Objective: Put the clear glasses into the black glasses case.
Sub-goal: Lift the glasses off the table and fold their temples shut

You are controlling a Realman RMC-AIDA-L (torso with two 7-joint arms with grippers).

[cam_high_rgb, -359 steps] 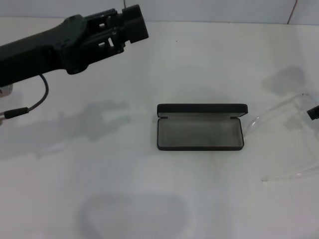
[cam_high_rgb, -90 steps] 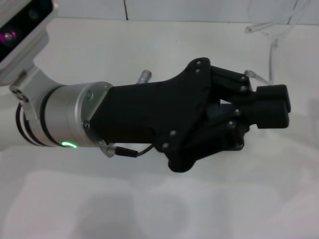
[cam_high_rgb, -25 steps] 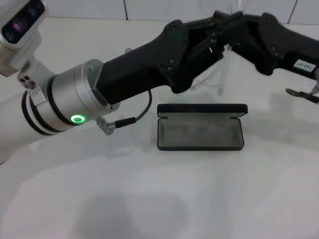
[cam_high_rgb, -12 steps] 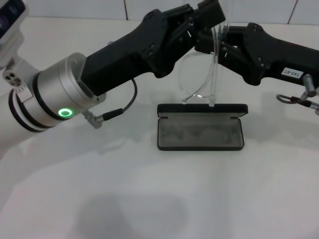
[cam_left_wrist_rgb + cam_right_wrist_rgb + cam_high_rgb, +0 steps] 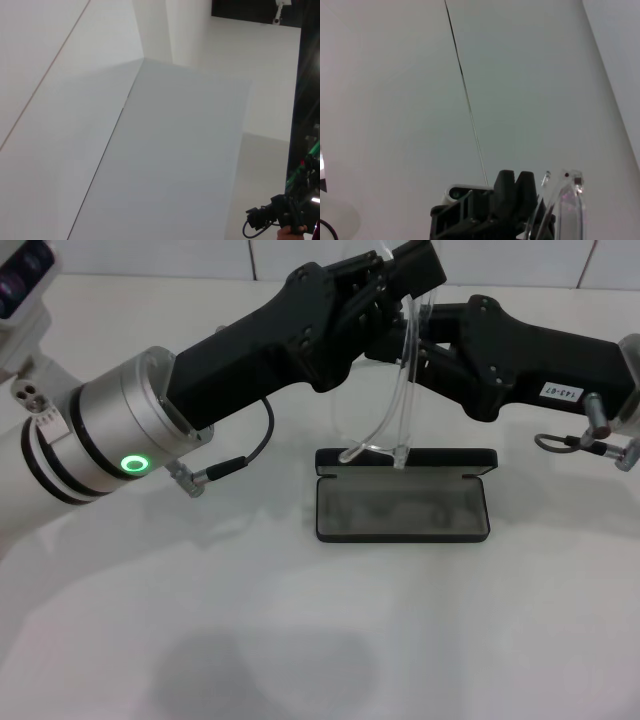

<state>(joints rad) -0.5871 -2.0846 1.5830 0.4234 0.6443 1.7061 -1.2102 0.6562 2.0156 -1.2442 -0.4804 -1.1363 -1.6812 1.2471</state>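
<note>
The black glasses case lies open on the white table, grey lining up and lid standing at the back. The clear glasses hang upright above it, their clear arm tips just over the lid's edge. My right gripper reaches in from the right and is shut on the glasses. My left gripper comes in from the left and sits against the top of the glasses. The right wrist view shows the glasses close by, beside the left gripper.
A cable loops under my left wrist, and a wire loop hangs under my right wrist. A tiled wall runs along the table's far edge. The left wrist view shows mostly white surfaces.
Both grippers have moved, and the glasses have been lifted off the table. The glasses' arm tips now hang at the case lid's edge instead of lying on the table to the right.
</note>
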